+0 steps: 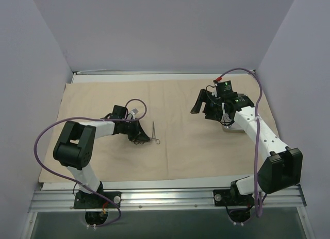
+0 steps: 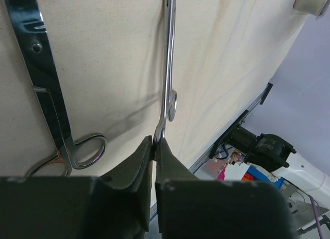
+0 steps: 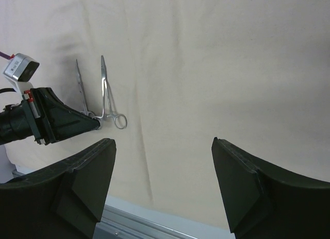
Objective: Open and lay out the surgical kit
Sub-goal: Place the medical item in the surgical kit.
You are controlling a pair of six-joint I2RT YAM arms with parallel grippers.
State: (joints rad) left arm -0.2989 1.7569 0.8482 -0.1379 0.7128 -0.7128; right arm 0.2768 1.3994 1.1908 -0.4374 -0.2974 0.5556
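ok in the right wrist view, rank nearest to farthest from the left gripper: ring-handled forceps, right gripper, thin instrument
1. ring-handled forceps, pinched in the left gripper itself
2. thin instrument, flat on the cloth just beside it
3. right gripper, open, across the cloth

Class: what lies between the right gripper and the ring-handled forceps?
Nothing but bare cloth separates right gripper from forceps, per the right wrist view.
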